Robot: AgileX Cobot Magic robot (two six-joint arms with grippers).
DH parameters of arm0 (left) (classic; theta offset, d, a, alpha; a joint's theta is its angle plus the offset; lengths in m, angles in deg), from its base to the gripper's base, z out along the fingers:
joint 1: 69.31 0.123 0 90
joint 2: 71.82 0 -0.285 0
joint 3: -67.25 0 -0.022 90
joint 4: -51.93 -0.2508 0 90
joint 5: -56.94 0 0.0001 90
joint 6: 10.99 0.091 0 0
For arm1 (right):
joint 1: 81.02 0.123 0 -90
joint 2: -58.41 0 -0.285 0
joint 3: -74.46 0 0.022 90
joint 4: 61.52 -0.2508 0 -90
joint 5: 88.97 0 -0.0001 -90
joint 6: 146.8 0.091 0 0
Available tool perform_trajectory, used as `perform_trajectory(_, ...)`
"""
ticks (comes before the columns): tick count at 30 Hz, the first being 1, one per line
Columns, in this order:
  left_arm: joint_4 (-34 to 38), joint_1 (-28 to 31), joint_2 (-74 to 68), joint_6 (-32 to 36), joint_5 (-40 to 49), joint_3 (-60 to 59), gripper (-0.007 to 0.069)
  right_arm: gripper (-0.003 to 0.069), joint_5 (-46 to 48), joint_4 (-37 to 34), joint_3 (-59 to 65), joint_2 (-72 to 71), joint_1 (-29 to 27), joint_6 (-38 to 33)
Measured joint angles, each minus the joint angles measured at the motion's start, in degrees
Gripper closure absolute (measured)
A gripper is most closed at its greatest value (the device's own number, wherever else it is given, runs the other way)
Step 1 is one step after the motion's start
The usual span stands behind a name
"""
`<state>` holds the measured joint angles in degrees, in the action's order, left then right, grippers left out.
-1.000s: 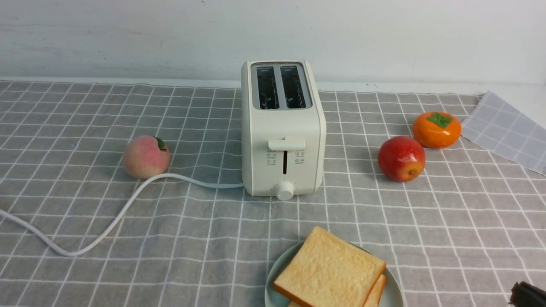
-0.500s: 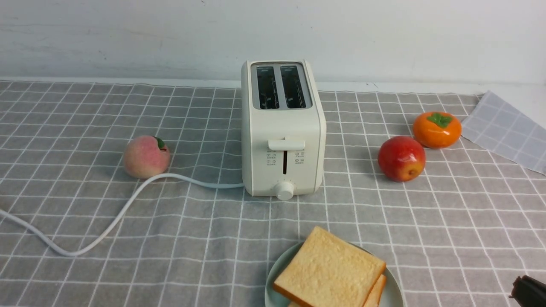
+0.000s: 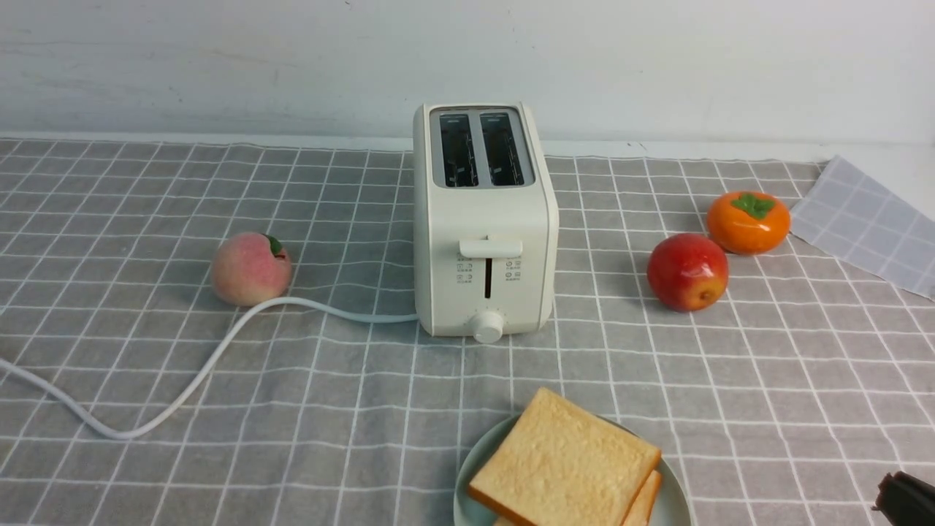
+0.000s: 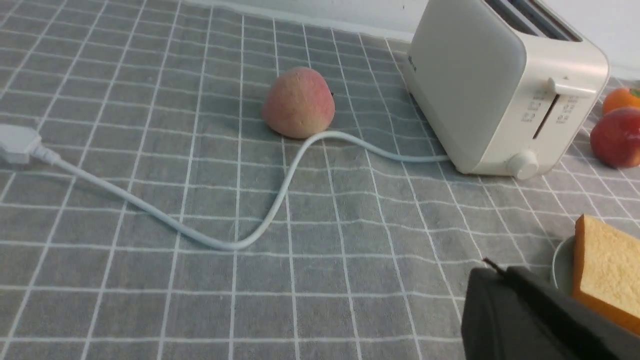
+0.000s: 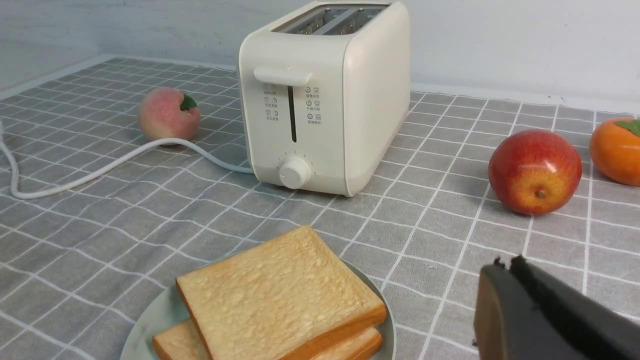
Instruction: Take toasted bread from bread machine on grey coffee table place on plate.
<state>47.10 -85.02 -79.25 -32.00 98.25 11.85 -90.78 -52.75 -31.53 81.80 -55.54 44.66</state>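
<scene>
The cream-white bread machine [image 3: 482, 219] stands upright mid-table on the grey coffee table [image 3: 146, 475]; both its slots look empty. Two slices of toasted bread [image 3: 562, 460] lie stacked on the mint-green plate [image 3: 467, 475] at the near edge, the lower slice peeking out on the right. My right gripper [image 3: 902, 497] shows only as a black tip at the lower right corner, to the right of the plate. In the right wrist view it [image 5: 505, 262] is shut and empty, beside the bread [image 5: 275, 285]. My left gripper [image 4: 492, 267] is shut and empty, just left of the plate [image 4: 562, 260].
A peach [image 3: 250, 268] lies left of the toaster, with the white cord [image 3: 197, 380] curving past it to a plug [image 4: 17, 142]. A red apple [image 3: 687, 272] and an orange persimmon [image 3: 747, 221] lie to the right. A paler checked cloth [image 3: 869, 219] is at the far right.
My right gripper's tip has shifted very slightly at the lower right corner. My left gripper has moved too, outside the front view; nothing else has moved.
</scene>
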Motion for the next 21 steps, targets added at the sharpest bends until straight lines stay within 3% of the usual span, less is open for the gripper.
perform_trajectory(6, -0.7, 0.0, 0.3, 0.0, -11.0, -10.5, 0.0636, 0.0647, 0.0, 0.0, 0.0, 0.0, 0.0, 0.0)
perform_trajectory(10, -0.8, 0.0, 0.3, 0.4, -11.7, -16.9, 0.0631, 0.0646, 0.0, 0.0, 0.0, 0.0, 0.0, 0.0)
perform_trajectory(16, -0.2, 0.1, 0.3, 6.4, -11.9, -21.3, 0.0624, 0.0636, 0.0, 0.0, 0.0, 0.0, 0.0, 0.0)
perform_trajectory(21, 0.6, 2.9, 0.3, 8.1, -12.3, -22.2, 0.0623, 0.0631, 0.0, 0.0, 0.0, 0.0, 0.0, 0.0)
